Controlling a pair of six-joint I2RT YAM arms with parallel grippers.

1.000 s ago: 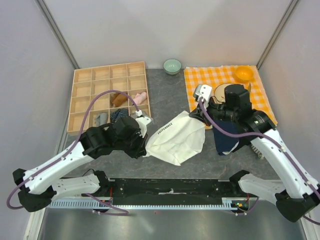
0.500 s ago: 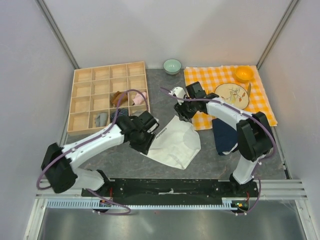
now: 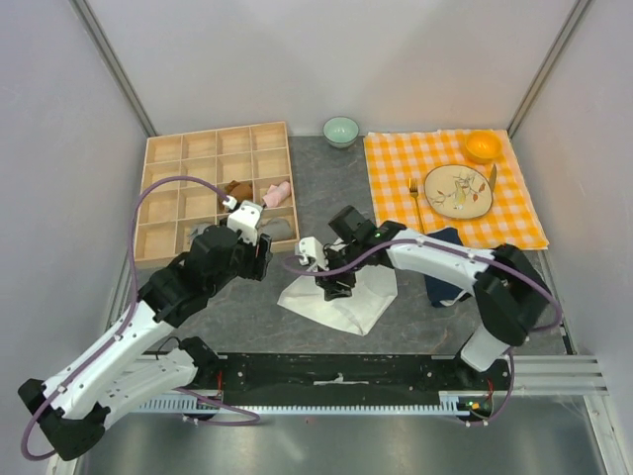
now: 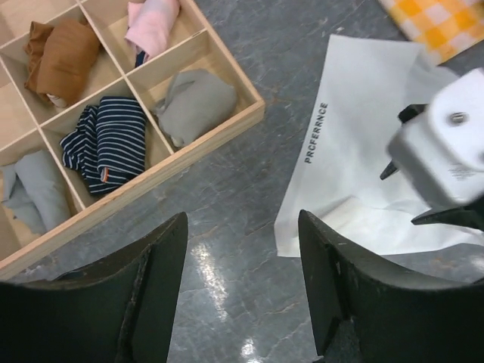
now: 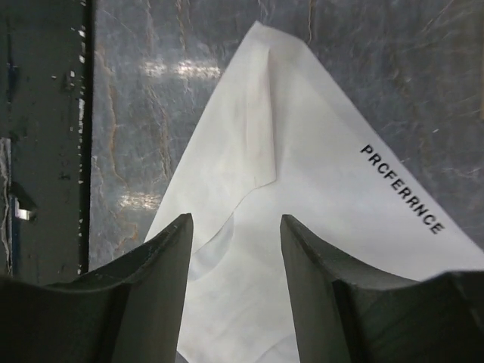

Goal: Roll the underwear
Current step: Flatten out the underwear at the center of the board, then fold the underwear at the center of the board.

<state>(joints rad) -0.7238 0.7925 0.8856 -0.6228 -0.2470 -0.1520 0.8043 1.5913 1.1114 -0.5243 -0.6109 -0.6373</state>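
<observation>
As right gripper (image 5: 236,223) gapes, white underwear (image 5: 302,204) seems unrolled.

I see cream-white underwear (image 3: 358,307) w/ black lettering on a grey marbled table (image 3: 316,188). The checked cloth (image 3: 396,173) is orange & white. The tray (image 4: 193,150) is pale wood; inside: rust-brown roll (image 4: 64,60), pink roll (image 4: 153,19), grey roll (image 4: 198,102), navy bundle (image 4: 110,140) w/ white stripes. Also a mint-green bowl (image 3: 341,130) & an orange bowl (image 3: 483,145).

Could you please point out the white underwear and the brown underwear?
white underwear (image 4: 363,128), left wrist view, on flat cloth beside its printed lettering.
brown underwear (image 4: 64,59), left wrist view, on the middle of the bundle.
</observation>
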